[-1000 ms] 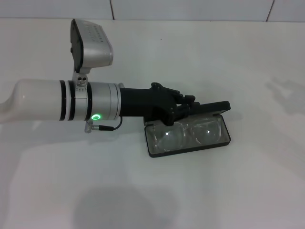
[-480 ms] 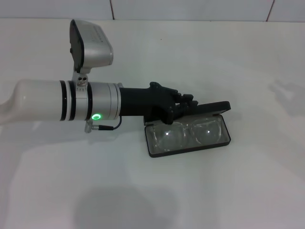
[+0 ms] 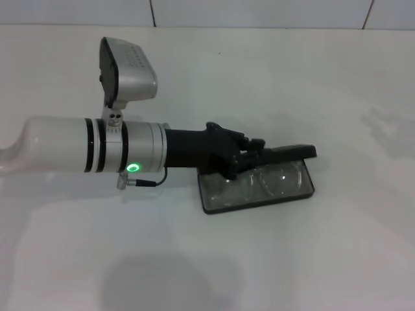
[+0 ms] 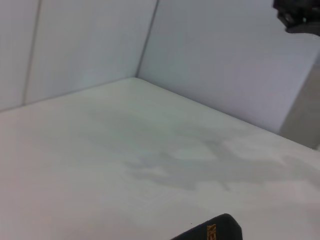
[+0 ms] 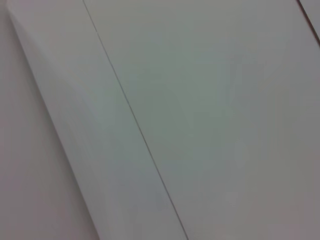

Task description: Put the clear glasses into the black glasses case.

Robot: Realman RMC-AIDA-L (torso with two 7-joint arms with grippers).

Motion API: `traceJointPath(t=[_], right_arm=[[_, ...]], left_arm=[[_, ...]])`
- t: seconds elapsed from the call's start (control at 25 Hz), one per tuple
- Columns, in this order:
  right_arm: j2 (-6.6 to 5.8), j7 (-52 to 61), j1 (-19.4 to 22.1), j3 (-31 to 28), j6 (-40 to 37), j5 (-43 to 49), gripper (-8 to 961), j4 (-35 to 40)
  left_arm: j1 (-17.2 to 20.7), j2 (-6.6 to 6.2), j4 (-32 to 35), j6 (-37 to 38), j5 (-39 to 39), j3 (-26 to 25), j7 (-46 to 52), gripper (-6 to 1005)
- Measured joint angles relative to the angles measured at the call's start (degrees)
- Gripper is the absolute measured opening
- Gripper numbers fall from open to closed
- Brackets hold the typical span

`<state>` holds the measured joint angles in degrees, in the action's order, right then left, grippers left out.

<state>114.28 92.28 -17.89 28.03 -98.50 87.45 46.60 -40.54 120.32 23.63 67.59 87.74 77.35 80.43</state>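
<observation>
The black glasses case (image 3: 254,202) lies right of centre on the white table, its lid (image 3: 295,152) hinged along the far side and leaning low over the tray. The clear glasses (image 3: 275,180) rest inside the tray, lenses facing up and partly covered by the lid. My left gripper (image 3: 250,154) reaches in from the left and sits against the lid's near-left end, black against black. In the left wrist view a black corner of the lid (image 4: 220,231) with orange lettering shows. The right arm is out of view.
The white table (image 3: 214,259) runs to a tiled wall at the back (image 3: 259,13). My left arm's white forearm (image 3: 78,152) and its camera housing (image 3: 126,65) lie across the left half. The right wrist view shows only a pale wall.
The lid has come down lower over the tray and the glasses. My left arm has shifted slightly right and down with it.
</observation>
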Motion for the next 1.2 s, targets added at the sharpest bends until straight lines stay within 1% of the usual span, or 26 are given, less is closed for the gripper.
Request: traceJointPath(t=[0.16,0.24,0.72,0.88,1.04,1.12,1.16,1.2], right_arm=[[0.06,0.04,-0.02,0.12,-0.15,0.0,240,-0.02],[0.07,0.07,-0.03,0.12,-0.34,-0.04,242,-0.02],[0.11,0.09,-0.06,0.08,-0.69,-0.26,251,-0.81],[0.03,0.08,-0.01,0.13,-1.0,-0.17,254,-0.89],[-0.7,-1.74,0.29,0.46,-4.71,2.01,257,-0.9],[-0.9,-3.5,-0.09,0.7,-7.41,4.85,259,-0.85],[-0.84,-4.53,-0.32,0.84,-8.64,6.07,260,-0.73],[-0.72,-5.69,-0.51,0.98,-9.85,7.24,261,-0.67]], left_arm=[[0.02,-0.02,0.26,0.2,-1.27,3.47,-0.11,179],[0.02,-0.01,0.26,0.12,-1.3,4.4,-0.65,179],[0.5,0.16,-0.1,-0.04,-1.16,6.71,-2.01,181],[0.65,0.18,0.24,1.17,-2.16,7.14,-3.34,181],[1.26,-0.05,3.37,6.88,-5.49,7.13,-4.16,181],[3.61,-0.56,7.99,11.47,-7.63,6.6,-4.16,182],[6.22,-0.98,11.89,14.44,-8.32,5.48,-4.16,182],[6.92,-1.05,12.96,15.36,-8.45,4.99,-4.25,182]])
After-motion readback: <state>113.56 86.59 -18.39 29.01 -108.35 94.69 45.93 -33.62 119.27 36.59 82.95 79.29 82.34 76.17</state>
